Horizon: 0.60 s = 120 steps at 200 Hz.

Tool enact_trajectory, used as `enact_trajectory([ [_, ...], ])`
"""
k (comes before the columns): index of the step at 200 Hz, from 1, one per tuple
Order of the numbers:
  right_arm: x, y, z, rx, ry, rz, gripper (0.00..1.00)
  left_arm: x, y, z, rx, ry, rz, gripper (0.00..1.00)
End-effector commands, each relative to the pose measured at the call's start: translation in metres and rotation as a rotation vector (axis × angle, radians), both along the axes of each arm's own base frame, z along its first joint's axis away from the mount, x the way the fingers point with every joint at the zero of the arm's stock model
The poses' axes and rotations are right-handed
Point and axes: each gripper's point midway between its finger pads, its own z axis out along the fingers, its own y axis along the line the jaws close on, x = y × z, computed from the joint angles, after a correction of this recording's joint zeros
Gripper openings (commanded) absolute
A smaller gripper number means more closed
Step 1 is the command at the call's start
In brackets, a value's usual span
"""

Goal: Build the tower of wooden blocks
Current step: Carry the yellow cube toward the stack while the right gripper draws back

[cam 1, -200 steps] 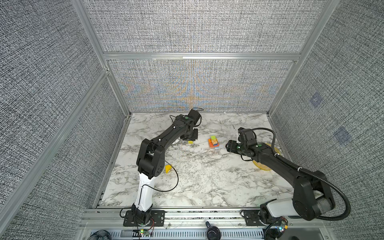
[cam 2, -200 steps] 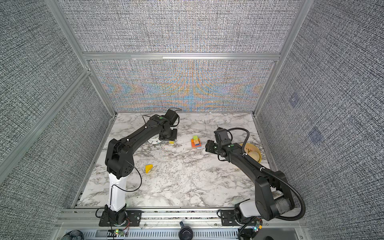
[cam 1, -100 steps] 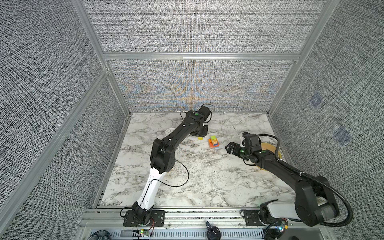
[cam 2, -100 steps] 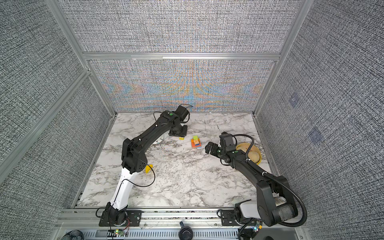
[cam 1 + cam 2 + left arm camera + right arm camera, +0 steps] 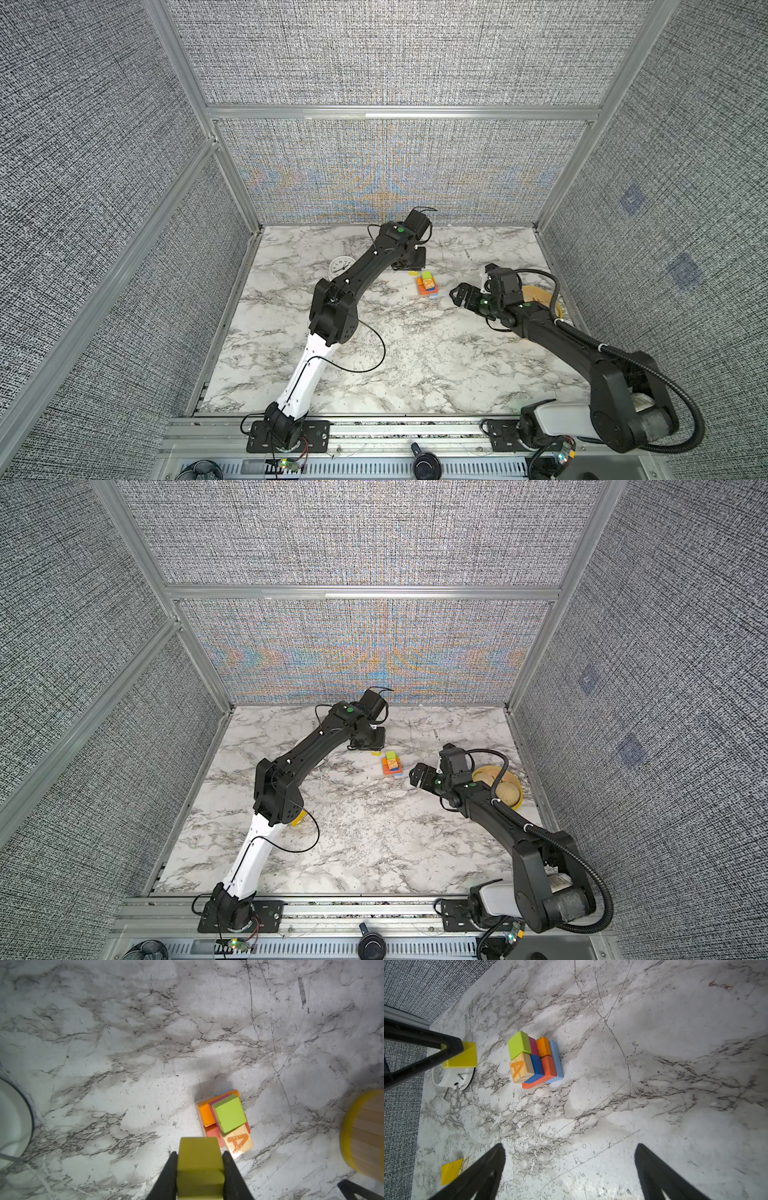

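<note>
We see the tower (image 5: 428, 285) on the marble table (image 5: 374, 353), toward its far edge, right of middle. On top sit a green block (image 5: 228, 1113) and a tan A cube (image 5: 238, 1142), with orange, magenta, blue and light-blue pieces below. We mark the left gripper (image 5: 200, 1154) just beside the tower, fingers clamped on a yellow block (image 5: 199, 1169). The right gripper (image 5: 569, 1167) is near the tower's other side, spread wide, holding nothing. A yellow wedge (image 5: 451, 1171) lies well apart. The clock (image 5: 340, 268) sits toward the left edge, the yellow bowl (image 5: 505, 787) by the right edge.
</note>
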Motion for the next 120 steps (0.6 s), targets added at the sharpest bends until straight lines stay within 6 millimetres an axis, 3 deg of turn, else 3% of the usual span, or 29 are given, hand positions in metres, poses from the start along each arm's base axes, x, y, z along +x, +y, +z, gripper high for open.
enact_trajectory([
  [1,0.003,-0.001,0.005,0.008,-0.024,-0.016,0.99,0.003,-0.016,0.004,-0.062,-0.002,0.029,0.25],
  [50,0.001,-0.003,0.010,0.011,-0.040,-0.025,0.99,-0.003,-0.039,-0.003,-0.107,0.010,0.039,0.25],
  [120,-0.001,-0.002,0.013,0.024,-0.045,-0.021,0.99,-0.002,-0.040,-0.012,-0.090,0.011,0.066,0.25],
])
